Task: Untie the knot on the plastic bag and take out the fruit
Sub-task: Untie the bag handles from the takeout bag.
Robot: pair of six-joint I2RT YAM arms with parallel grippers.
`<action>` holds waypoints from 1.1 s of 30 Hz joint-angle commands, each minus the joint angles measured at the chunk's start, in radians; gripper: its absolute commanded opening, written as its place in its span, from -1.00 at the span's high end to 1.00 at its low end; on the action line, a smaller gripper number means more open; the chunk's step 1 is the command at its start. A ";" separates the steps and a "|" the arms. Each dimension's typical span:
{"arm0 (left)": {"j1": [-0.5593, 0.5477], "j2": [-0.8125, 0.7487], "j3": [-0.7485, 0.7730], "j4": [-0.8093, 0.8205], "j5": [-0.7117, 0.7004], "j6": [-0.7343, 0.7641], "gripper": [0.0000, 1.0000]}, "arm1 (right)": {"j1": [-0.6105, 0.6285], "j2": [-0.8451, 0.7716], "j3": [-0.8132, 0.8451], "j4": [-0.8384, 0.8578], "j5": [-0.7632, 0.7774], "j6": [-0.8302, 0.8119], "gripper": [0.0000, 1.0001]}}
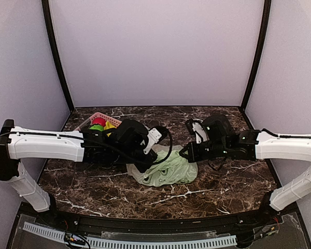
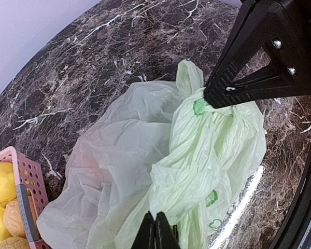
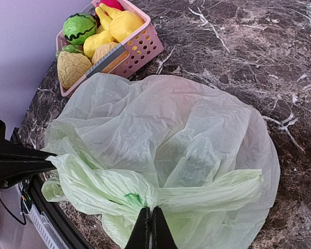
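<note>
Left wrist camera looks down on the bag [image 2: 145,155], and both of my grippers pinch it. My left gripper [image 2: 155,231] has its fingers pressed together on a fold of plastic at the near side. My right gripper [image 3: 150,224] has its fingers pressed together on the twisted band of plastic near the top.

I think this step is pulling the knot open. To do it well, I should pull the two ends away from each other slowly and low, not straight up. Then the bag will not lift and the thin plastic will not rip. If the band just gets tighter, I should let go with one side and pinch closer to the knot. I cannot pick out the knot in the folds, so I cannot tell if it is loose or tight.

The bag is pale green, thin and very wrinkly. You can almost see through it. It lies in a soft heap on the table [image 2: 93,62], between my two grippers. The fruit [image 2: 88,155] is inside. I see only a faint orange glow through the plastic, and the rest is hidden. Near the bag, on my left, sits a pink basket [image 3: 145,44] with other toy food [image 3: 119,23] in it.
</note>
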 commanded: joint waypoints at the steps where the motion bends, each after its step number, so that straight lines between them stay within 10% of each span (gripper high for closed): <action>1: 0.030 -0.065 -0.035 0.008 -0.035 -0.075 0.99 | -0.017 -0.032 -0.020 -0.003 0.034 0.024 1.00; 21: 0.159 -0.235 -0.270 0.208 0.112 -0.286 0.99 | -0.051 -0.088 -0.051 -0.019 -0.025 0.011 1.00; 26: 0.159 -0.231 -0.264 0.227 0.132 -0.275 0.99 | -0.055 -0.125 -0.022 -0.066 -0.012 -0.023 0.13; 33: 0.159 -0.229 -0.264 0.229 0.137 -0.274 0.98 | -0.140 -0.165 -0.017 -0.092 -0.103 -0.059 -0.19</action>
